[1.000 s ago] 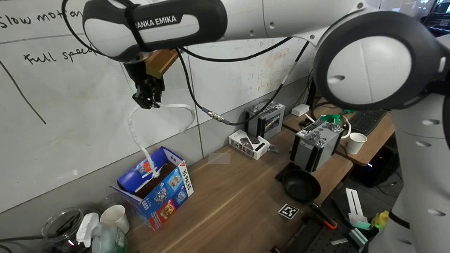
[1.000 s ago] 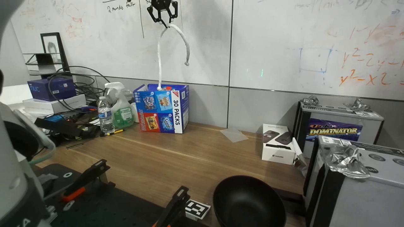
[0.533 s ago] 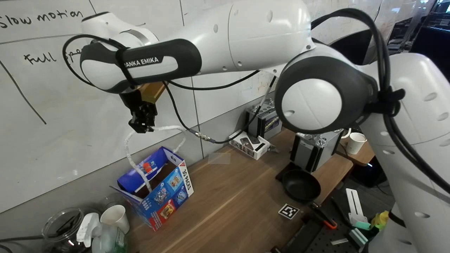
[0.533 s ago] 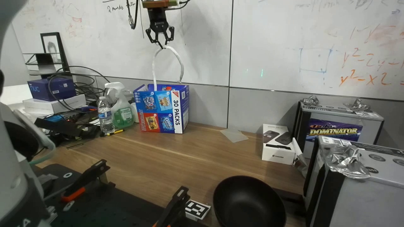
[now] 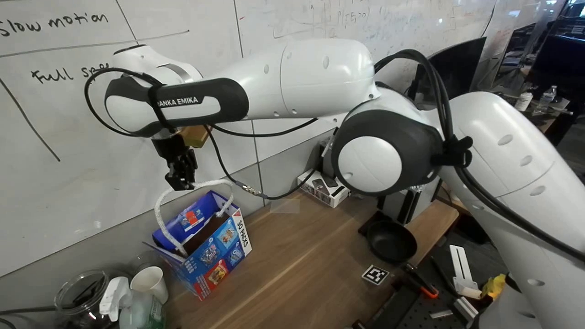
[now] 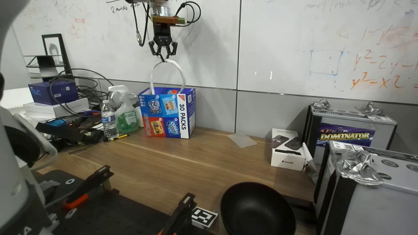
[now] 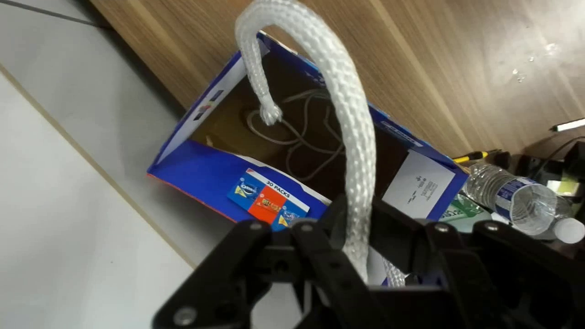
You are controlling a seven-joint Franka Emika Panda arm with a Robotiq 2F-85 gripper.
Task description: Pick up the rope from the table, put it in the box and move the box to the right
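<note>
The white rope [image 5: 159, 214] hangs in an arch from my gripper [image 5: 187, 185] in both exterior views [image 6: 181, 73]. My gripper [image 6: 164, 60] is shut on the rope's middle, above the open blue box [image 6: 166, 115]. Both rope ends hang down to the box's opening. In the wrist view the rope [image 7: 355, 132] passes between the fingers [image 7: 351, 208]. One knotted end hangs over the inside of the box [image 7: 192, 167]; the other end is hidden by the gripper. The box [image 5: 215, 260] stands upright on the brown table [image 5: 297, 256] against the wall.
Thin cord loops [image 7: 315, 148] lie inside the box. A spray bottle [image 6: 126, 116] and water bottle [image 6: 108, 119] stand beside it. A black pan [image 6: 258, 209], a white phone box [image 6: 287, 150] and grey devices [image 6: 369, 192] stand elsewhere on the table. The whiteboard wall rises behind.
My gripper has come down toward the box, still holding the rope. The rope's ends have dropped from above the box to within its opening. The box has not moved.
</note>
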